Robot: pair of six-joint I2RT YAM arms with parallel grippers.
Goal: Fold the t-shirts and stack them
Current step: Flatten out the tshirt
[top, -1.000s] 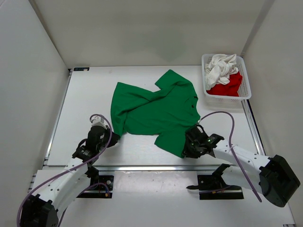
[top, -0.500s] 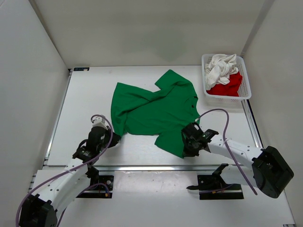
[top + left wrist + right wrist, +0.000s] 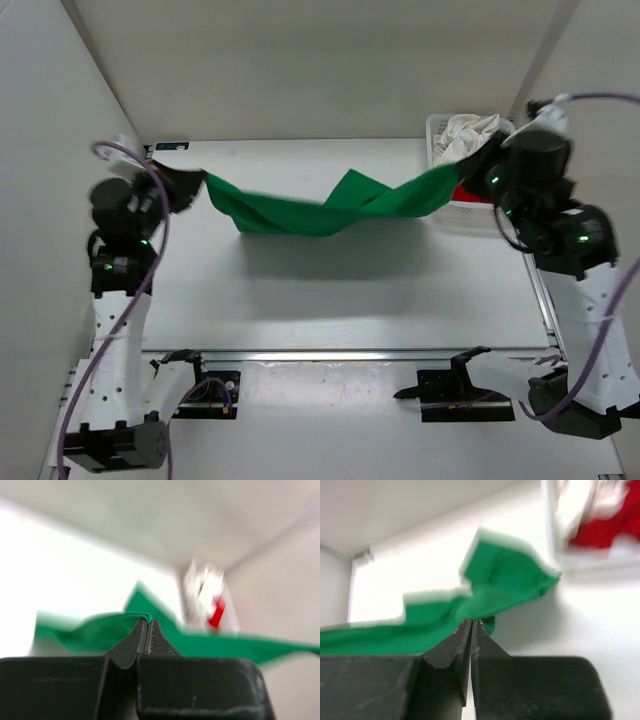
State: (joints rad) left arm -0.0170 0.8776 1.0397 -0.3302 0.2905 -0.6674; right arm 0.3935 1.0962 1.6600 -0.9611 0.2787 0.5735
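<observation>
- Top view: left gripper (image 3: 195,182) pinched tight on one end of the green t-shirt (image 3: 320,205), right gripper (image 3: 468,162) pinched tight on the other. Shirt slung between the two, clear of the table (image 3: 300,300) below.
- Same view, progress: nothing folded, nothing stacked. White t-shirt (image 3: 470,130) and red t-shirt (image 3: 461,192) heaped in the basket (image 3: 437,205), just beside and below the right gripper. Judged an early stage: every fold and the whole stack left to do.
- Left wrist view: left gripper (image 3: 147,622) pressed together on a rolled green edge at the very tips. Rest of the green t-shirt (image 3: 100,632) trailing ahead and off to the right, blurred.
- Right wrist view: right gripper (image 3: 471,622) closed on a green fold at the tips. Green t-shirt (image 3: 505,585) spreading ahead and to the left, a sagging, twisted band, creased, no flat outline. Red t-shirt (image 3: 600,530) and white t-shirt (image 3: 580,505) ahead, upper right.
</observation>
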